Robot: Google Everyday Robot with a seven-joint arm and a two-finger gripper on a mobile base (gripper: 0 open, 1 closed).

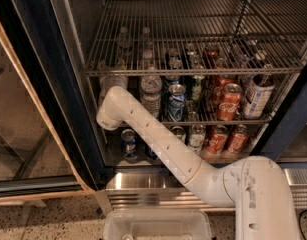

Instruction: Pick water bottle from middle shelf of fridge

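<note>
My pincer [112,80] is inside the fridge [39,79], above the middle shelf [243,120] at its left end and half hidden by the upper rack [193,72]. Open or closed: part open. Water bottle [151,91] stands upright just to its right, blue can [176,103] beyond.

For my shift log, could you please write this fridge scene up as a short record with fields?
target: water bottle, upright on the middle shelf, left of a blue can
gripper: gripper inside the fridge, at the shelf's left end, just left of the bottle
contact: cannot tell whether it touches the bottle
neighbours: red cans further right on the same shelf
below: lower cans under that shelf
task status: bottle not yet lifted out
</note>
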